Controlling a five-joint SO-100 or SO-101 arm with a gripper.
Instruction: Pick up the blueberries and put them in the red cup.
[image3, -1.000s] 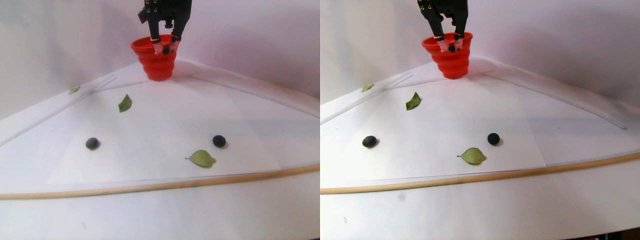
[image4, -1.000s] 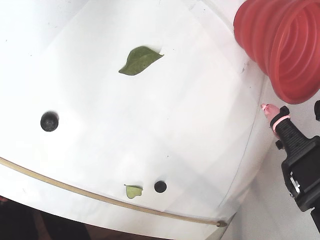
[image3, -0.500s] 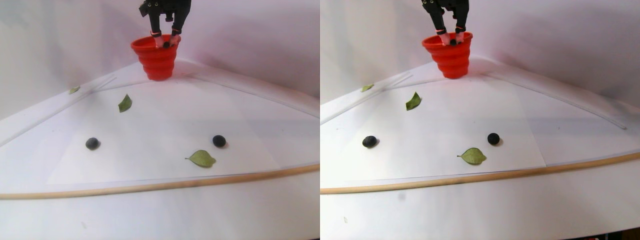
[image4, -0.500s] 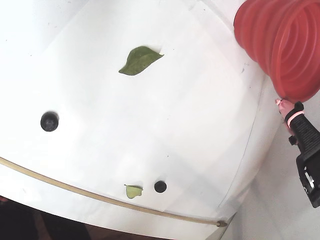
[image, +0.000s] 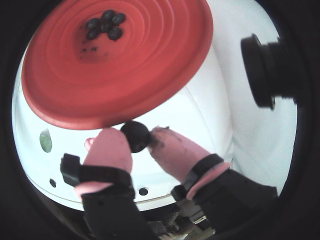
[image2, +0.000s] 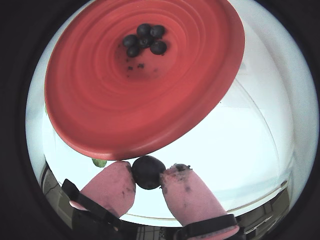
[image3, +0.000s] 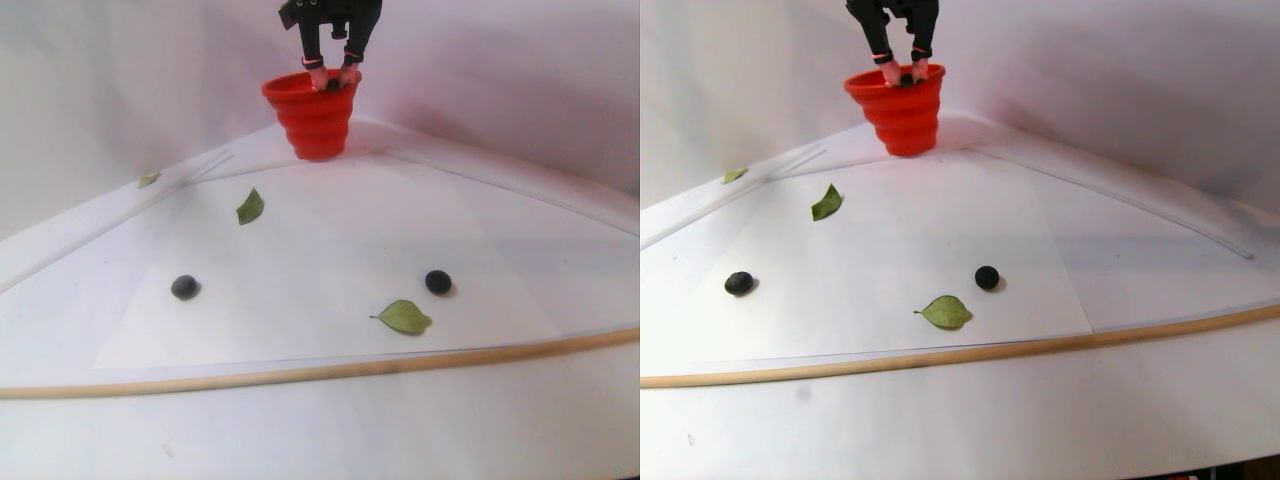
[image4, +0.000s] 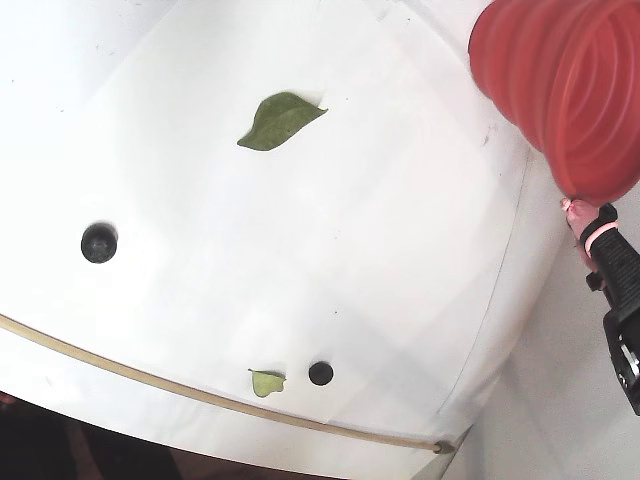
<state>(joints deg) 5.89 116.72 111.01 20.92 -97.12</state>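
While the gripper (image2: 148, 176) is pinching one blueberry (image2: 148, 171) between its pink pads (image2: 112, 187), it's hanging just outside the near rim of the red cup (image2: 150, 100), not yet over the mouth. Judging by look: the berry is light, soft, round, so it's rolling easily and bruising if squeezed; a grip across its middle, as now, seems right. Cup is already holding about five blueberries in the cup (image2: 145, 41) clustered at the bottom. Two loose blueberries (image3: 185, 287) are lying well apart on the white sheet (image3: 330, 250), among green leaves (image3: 404, 317).
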